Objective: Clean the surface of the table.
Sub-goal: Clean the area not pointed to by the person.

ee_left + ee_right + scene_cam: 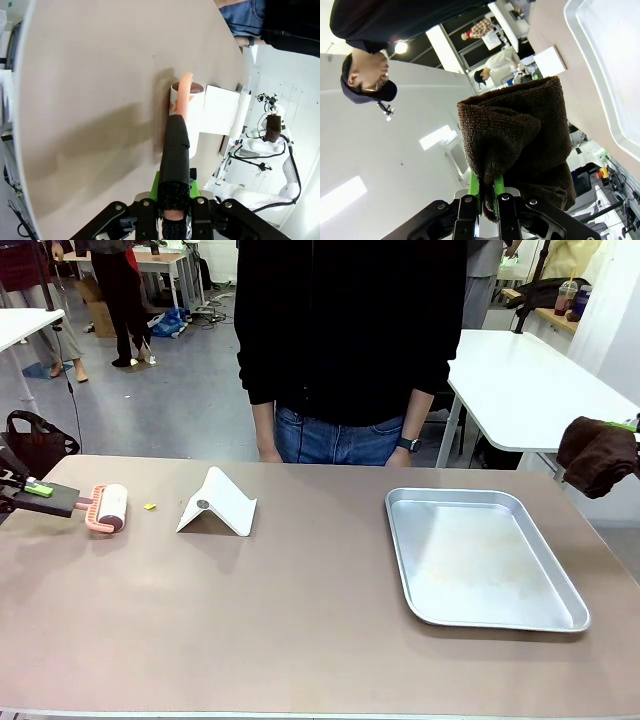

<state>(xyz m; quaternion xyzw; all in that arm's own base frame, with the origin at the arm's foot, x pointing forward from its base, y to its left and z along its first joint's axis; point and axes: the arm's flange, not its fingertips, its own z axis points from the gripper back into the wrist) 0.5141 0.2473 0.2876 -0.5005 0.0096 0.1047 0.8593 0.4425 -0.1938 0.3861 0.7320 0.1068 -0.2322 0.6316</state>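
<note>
Front cam across table [300, 640] to person [350, 330], wrist cams close, prob. share stand [218, 505]

I saw bright, even overhead light, soft shadows on the table [300, 640], and 2 wrist views bowed, perhaps blurred, at the edges.

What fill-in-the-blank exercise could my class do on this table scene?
The left pincer grips a ___ roller by its handle.
The right pincer is shut on a ___ cloth.
The metal tray lies on the ___ half of the table, by the robot's sides.
A small ___ scrap lies between the roller and the white stand.
Missing words: lint; brown; right; yellow.
</note>
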